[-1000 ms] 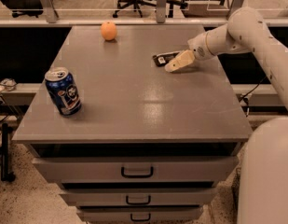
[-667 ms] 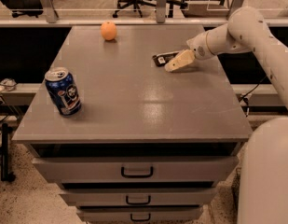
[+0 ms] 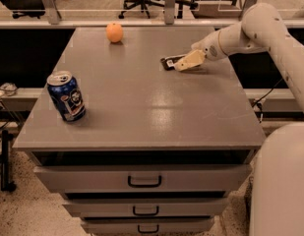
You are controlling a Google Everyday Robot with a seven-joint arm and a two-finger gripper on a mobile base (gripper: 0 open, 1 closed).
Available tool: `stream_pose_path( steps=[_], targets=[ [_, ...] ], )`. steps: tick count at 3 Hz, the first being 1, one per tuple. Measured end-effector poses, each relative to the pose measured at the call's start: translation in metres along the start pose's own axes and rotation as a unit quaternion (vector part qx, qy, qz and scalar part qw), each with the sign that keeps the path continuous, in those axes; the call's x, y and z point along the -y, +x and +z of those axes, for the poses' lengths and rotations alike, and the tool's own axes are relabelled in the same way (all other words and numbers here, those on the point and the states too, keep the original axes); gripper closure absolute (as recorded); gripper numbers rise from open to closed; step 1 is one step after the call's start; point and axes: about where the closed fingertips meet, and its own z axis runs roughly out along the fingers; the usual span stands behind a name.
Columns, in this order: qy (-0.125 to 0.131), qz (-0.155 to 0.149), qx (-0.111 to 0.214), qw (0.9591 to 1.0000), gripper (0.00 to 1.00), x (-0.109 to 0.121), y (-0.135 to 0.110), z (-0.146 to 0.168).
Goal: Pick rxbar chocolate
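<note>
Gripper [image 3: 185, 62] at rxbar chocolate [image 3: 167, 63]; soda can [image 3: 66, 96] upright.

The gripper [image 3: 189, 61] sits low over the far right part of the grey cabinet top [image 3: 156, 107], its tip at the right end of the rxbar chocolate [image 3: 167, 62], which lies flat. An orange [image 3: 114, 32] rests near the far edge, well left of the bar. A blue soda can [image 3: 66, 96] stands upright near the front left corner.
</note>
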Motion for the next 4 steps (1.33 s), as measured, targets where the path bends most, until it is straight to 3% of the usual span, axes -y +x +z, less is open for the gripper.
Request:
stream_pose_path(
  steps=[1,4],
  targets=[
    [0.000,0.000,0.000,1.0000,1.00,0.0004,-0.0032,-0.0023],
    [0.000,0.000,0.000,1.0000,1.00,0.0006,-0.0056,-0.0041]
  ],
)
